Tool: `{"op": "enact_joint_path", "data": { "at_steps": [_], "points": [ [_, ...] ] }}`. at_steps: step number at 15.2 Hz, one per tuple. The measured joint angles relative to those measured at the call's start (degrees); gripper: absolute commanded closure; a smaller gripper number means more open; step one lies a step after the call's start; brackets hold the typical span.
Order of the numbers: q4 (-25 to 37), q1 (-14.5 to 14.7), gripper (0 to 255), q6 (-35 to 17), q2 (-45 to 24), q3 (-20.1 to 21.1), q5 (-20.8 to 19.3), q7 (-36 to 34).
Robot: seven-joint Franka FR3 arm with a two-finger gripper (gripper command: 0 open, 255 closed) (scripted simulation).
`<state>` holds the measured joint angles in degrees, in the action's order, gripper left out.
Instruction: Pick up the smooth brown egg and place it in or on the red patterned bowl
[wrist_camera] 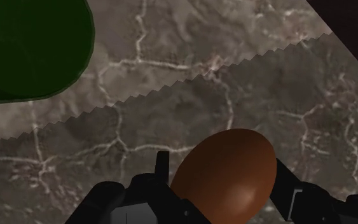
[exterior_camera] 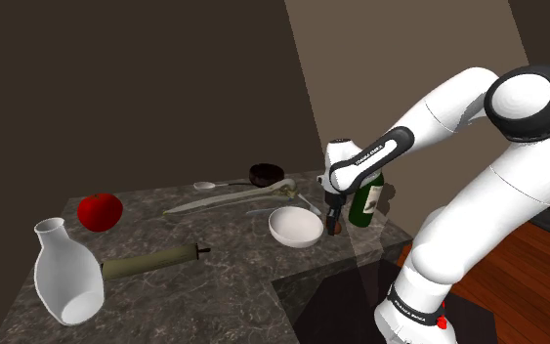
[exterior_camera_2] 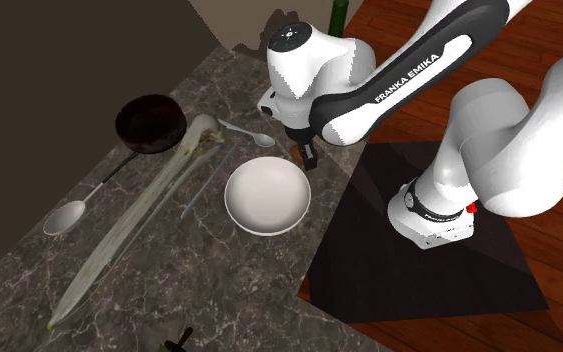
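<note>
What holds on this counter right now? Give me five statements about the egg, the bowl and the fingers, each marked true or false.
1. The fingers clasp the brown egg. True.
2. The bowl is red with a pattern. False: it is drawn plain white.
3. The egg lies in the bowl. False: the bowl is empty and the egg is between the fingers.
4. The apple touches the bowl. False: it sits apart, toward the shoulder view's left, nearer the white vase.
5. A green bottle stands upright near the fingers. True.
</note>
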<state>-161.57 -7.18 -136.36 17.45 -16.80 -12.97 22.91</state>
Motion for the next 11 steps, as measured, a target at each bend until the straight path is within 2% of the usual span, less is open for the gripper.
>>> {"op": "enact_joint_path", "data": {
  "at_steps": [5, 11],
  "points": [
    [0.0, 0.0, 255, -0.01, -0.01, 0.0, 0.0, 0.0],
    [1.05, -0.19, 255, 5.19, 4.17, 0.6, -0.01, -0.06]
  ]
}}
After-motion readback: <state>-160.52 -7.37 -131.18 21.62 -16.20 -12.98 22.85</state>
